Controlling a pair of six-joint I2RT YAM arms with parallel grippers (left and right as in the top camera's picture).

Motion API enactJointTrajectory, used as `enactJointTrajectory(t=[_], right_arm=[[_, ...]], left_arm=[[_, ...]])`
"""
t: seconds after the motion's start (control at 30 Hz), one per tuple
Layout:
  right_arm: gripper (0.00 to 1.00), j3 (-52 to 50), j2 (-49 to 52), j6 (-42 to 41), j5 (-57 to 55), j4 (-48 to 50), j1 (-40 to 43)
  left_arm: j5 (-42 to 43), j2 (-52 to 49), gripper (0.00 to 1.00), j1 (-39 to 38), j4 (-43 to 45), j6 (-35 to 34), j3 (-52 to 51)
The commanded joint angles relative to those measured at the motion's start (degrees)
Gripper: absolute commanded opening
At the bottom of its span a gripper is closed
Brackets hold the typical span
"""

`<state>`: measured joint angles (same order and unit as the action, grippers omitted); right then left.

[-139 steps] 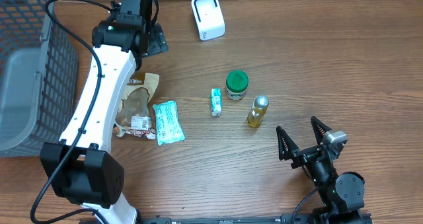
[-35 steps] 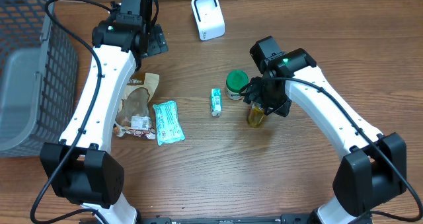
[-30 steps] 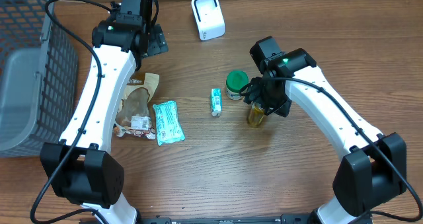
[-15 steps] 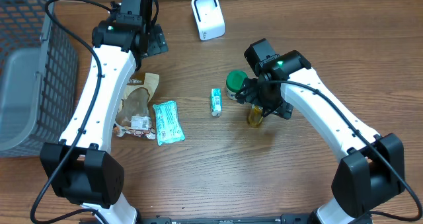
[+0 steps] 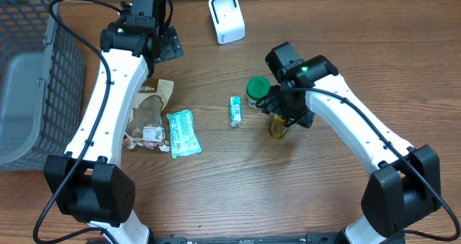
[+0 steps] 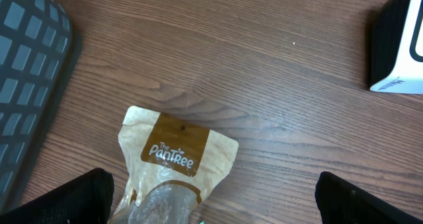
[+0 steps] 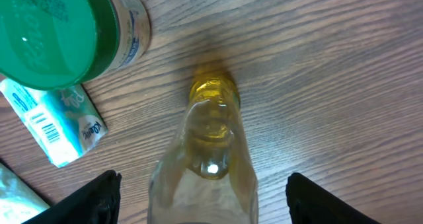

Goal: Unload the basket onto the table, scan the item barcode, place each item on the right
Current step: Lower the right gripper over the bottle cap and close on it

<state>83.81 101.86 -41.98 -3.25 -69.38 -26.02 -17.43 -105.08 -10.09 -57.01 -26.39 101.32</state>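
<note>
Golden-yellow liquid fills the small bottle [image 5: 278, 127] [image 7: 210, 141] standing mid-table on the wooden table [image 5: 346, 42], just beside a green-lidded jar [image 5: 257, 91] [image 7: 59, 32]. The right gripper [image 5: 285, 109] [image 7: 206, 192] hangs directly over the bottle, its fingers spread to either side with a gap on both, grasping nothing. At the table's far edge the left gripper [image 5: 167, 47] [image 6: 211, 197], wide apart and empty, hovers above a brown snack pouch [image 5: 148, 109] [image 6: 177, 159], with the white scanner [image 5: 226, 18] [image 6: 400, 45] nearby. A teal barcoded carton [image 5: 235, 111] [image 7: 56, 128] lies left of the jar.
</note>
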Motion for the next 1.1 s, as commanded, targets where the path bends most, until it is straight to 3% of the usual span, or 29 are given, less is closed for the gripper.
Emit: enactJointTrajectory(t=[0.0,0.27,0.43,0.57,0.73,1.07], right_arm=[[0.75,-2.2,0.0,0.0,-1.1,1.3,-0.4],[0.68,-2.4,-0.2,0.0,-3.3,1.9,-0.4],[0.57,-2.3,-0.2,0.0,-3.1,2.7,-0.4],[0.53,0.0,-1.6,2.0,0.3,2.5,0.3],[0.27,1.9,-6.6,3.7,5.5,2.0,3.5],[0.34,1.6,-9.7,9.3,5.4,-0.4,4.7]], left_arm=[[-1.0,0.9,1.00,-0.2,0.2,0.7,0.7],[-1.0,0.8,1.00,-0.2,0.2,0.7,0.7],[-1.0,0.8,1.00,-0.2,0.2,0.7,0.7],[-1.0,0.8,0.99,-0.2,0.3,0.7,0.7],[-1.0,0.9,1.00,-0.2,0.2,0.7,0.7],[-1.0,0.8,1.00,-0.2,0.2,0.7,0.7]])
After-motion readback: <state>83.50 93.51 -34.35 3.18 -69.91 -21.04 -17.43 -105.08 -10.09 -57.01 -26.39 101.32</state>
